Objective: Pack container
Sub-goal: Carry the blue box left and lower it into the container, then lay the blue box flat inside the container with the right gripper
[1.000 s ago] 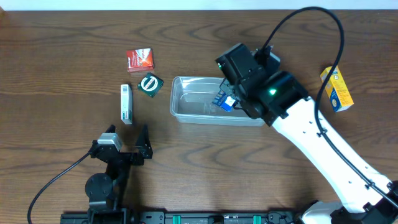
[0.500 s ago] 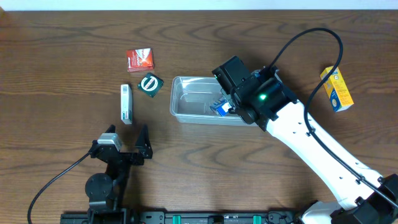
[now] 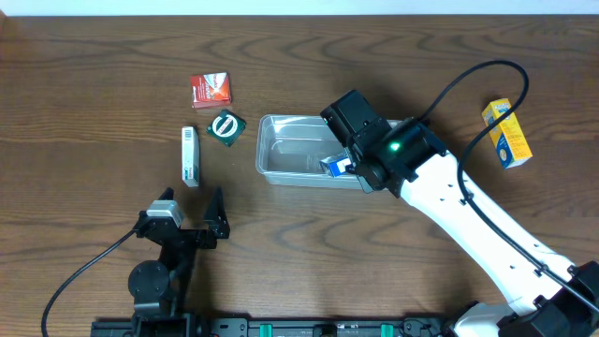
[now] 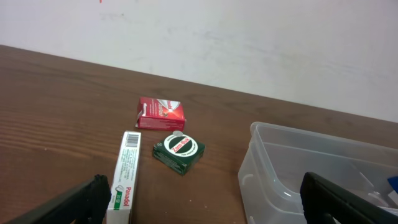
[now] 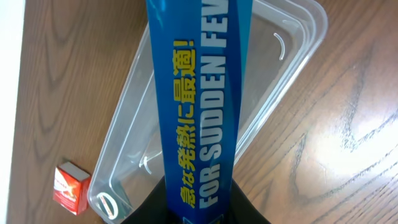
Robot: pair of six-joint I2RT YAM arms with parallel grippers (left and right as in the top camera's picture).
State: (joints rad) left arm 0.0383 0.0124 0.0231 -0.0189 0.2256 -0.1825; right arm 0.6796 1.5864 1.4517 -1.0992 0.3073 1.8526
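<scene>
The clear plastic container (image 3: 281, 150) stands mid-table; it also shows in the left wrist view (image 4: 273, 168) and the right wrist view (image 5: 124, 162). My right gripper (image 3: 339, 165) is shut on a blue box (image 5: 199, 99) with yellow and white lettering and holds it over the container's right end. A red box (image 3: 211, 89), a green square box (image 3: 226, 125) and a white Panadol box (image 3: 190, 155) lie left of the container. A yellow and blue box (image 3: 506, 133) lies far right. My left gripper (image 3: 187, 208) is open and empty, near the front edge.
A black cable (image 3: 468, 56) arcs over the right side of the table. The table's back edge meets a white wall (image 4: 249, 37). Bare wood lies between the left gripper and the container.
My right gripper has moved toward the front with the blue box, lowering it at the container's right end. The left arm has not moved.
</scene>
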